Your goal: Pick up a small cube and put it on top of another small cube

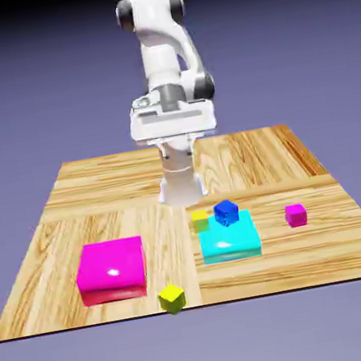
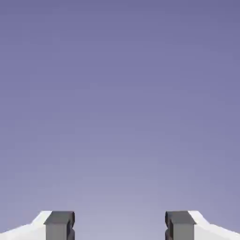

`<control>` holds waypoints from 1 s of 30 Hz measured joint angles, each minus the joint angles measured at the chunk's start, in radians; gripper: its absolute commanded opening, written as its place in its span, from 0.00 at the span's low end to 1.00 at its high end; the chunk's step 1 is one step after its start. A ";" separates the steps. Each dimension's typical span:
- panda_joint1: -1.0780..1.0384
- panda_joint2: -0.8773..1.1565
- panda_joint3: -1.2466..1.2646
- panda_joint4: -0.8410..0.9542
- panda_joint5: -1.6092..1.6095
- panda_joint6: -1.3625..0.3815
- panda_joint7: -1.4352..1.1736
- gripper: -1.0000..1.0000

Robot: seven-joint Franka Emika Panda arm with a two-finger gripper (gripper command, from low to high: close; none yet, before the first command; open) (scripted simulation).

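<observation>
1 arm raised over far side of wood table. Gripper high above tabletop, fingers spread wide, nothing between; hand view shows only 2 fingertips and plain blue-violet backdrop. Small magenta cube on bare wood at exterior view's right, just beside cyan block, apart from it. Blue cube tilted, at cyan block's far edge. 1 yellow cube near blue cube, at same edge; 1 yellow cube at table's near edge. Big magenta block at exterior view's left.
</observation>
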 measured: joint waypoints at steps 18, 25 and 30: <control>0.369 0.259 -0.039 0.059 0.557 -0.071 -0.783 0.50; 0.513 0.360 -0.055 0.082 0.774 -0.099 -1.087 0.50; 0.615 0.432 -0.065 0.098 0.928 -0.119 -1.305 0.50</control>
